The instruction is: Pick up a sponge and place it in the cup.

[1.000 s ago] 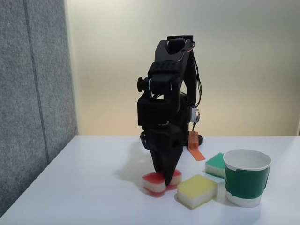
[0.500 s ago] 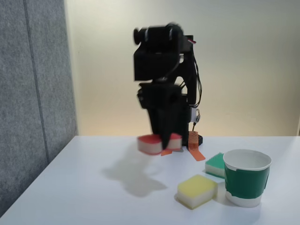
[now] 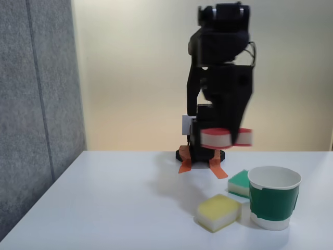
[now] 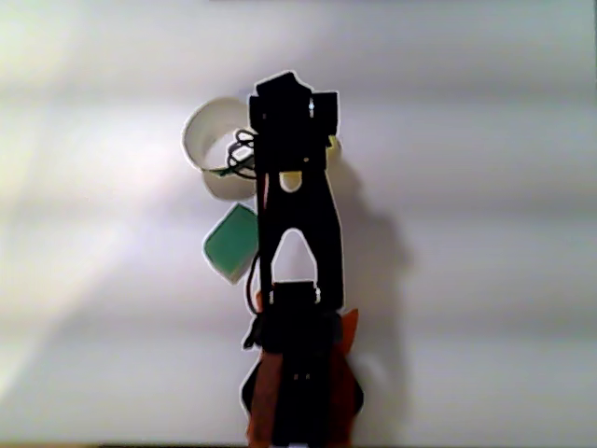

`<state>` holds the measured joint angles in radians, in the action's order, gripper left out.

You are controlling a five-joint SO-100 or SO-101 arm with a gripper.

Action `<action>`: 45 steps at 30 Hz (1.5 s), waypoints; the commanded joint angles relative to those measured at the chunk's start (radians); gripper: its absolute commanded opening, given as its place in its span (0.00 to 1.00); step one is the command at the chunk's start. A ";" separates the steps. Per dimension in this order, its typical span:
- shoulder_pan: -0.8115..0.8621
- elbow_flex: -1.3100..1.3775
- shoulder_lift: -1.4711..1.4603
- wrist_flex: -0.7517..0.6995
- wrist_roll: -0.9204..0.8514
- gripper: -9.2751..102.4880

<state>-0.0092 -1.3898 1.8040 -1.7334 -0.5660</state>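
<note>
While I hold the load aloft, the entries read:
Gripper [image 3: 227,136]: closed on the sponge [image 3: 216,138].
Sponge: airborne, above and left of the cup [image 3: 274,204] in the fixed view.
Cup: upright, empty as far as I see.
Done: pickup, I judge.
Left: carry over the cup, release.
Beside cup: yellow sponge [image 3: 218,212], green sponge [image 3: 239,183].

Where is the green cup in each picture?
Fixed view: the cup stands on the white table at the lower right, right of the yellow sponge.
Other view, looking down: the cup is at the upper left, its white rim partly behind the black arm.
Shared landmark: the green sponge lies right beside the cup in both.
</note>
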 commanded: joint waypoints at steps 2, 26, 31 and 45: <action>-0.087 0.084 -0.026 -0.026 0.075 0.08; -0.256 0.281 -0.250 0.023 0.206 0.26; -0.244 0.291 -0.264 0.031 0.158 0.39; -0.169 0.279 -0.199 0.008 0.141 0.08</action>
<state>-0.2071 -1.1152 1.5202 -1.7211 -0.3942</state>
